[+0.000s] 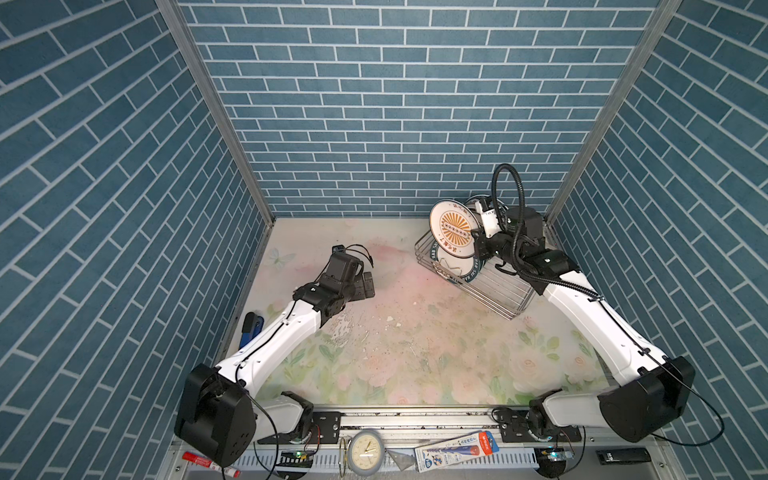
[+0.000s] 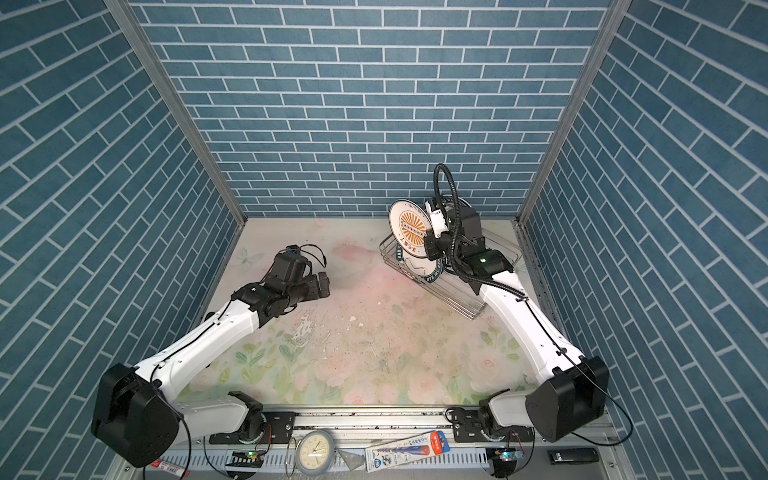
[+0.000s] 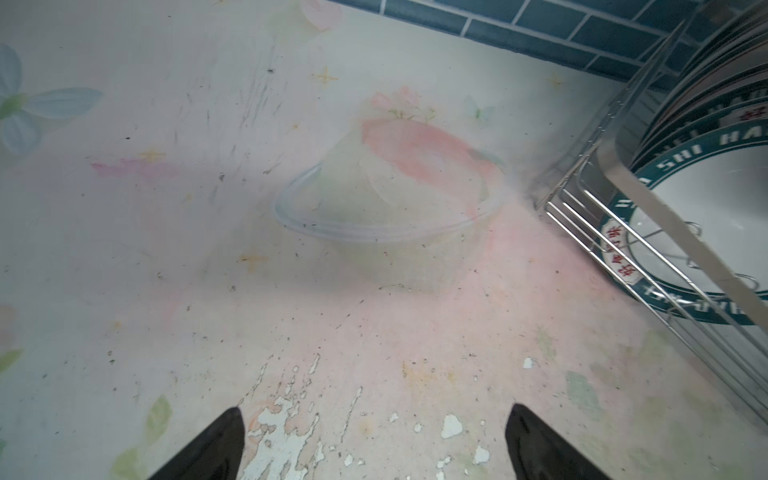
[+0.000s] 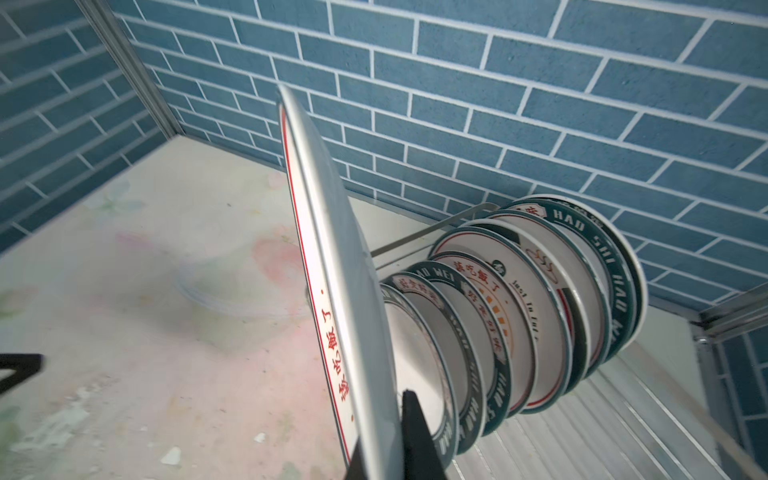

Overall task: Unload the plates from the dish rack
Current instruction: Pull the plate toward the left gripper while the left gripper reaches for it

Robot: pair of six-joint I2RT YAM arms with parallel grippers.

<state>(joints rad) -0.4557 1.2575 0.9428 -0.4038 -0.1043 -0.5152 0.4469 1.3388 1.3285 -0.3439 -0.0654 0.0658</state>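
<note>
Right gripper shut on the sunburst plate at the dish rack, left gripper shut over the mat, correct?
No: the left gripper is open, fingers wide apart in the left wrist view, over the mat. The right gripper is shut on the sunburst plate at the dish rack.
</note>
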